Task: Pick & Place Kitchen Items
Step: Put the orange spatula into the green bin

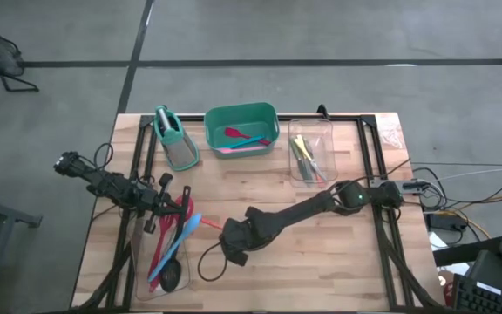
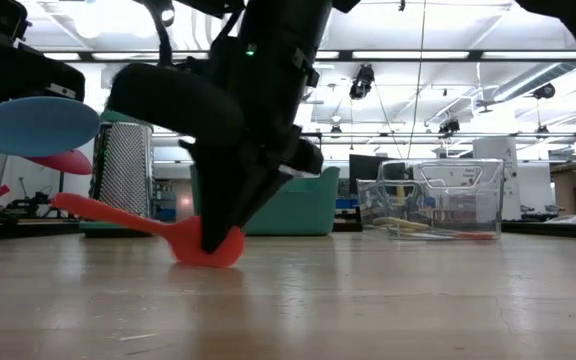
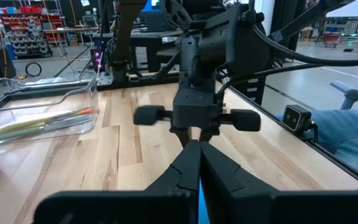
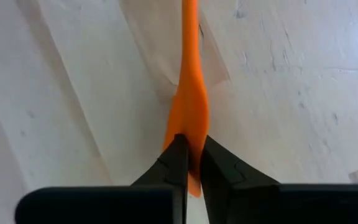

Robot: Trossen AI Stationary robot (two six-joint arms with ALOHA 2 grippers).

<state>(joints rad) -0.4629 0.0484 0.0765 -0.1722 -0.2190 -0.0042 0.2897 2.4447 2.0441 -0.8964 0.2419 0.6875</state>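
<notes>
An orange-red spoon (image 2: pixel 118 215) lies left of the table's middle. Its bowl (image 2: pixel 208 248) is on the wood and its handle slants up toward a clear bin (image 1: pixel 146 266) at the near left. That bin holds red, blue and black utensils. My right gripper (image 1: pixel 227 237) stands over the spoon's bowl end, pointing steeply down, shut on it. My left gripper (image 3: pixel 197 165) waits shut at the table's left, above the bin, holding nothing. A blue spoon head (image 2: pixel 28 125) sticks up from the bin just below it. My right gripper pinches the spoon's broad bowl end (image 4: pixel 189 134) between its two fingers (image 4: pixel 178 163), coming from above and pointing steeply down. The bowl's underside touches the table (image 2: pixel 208 262). The handle (image 4: pixel 189 37) runs away from the fingers and slopes upward.
At the far edge stand a metal grater with a teal handle (image 1: pixel 174 138), a green tub (image 1: pixel 268 118) with pink, red and blue items, and a second clear bin (image 1: pixel 310 150) with yellowish tools. Bare wood lies near and right of the spoon (image 1: pixel 321 262).
</notes>
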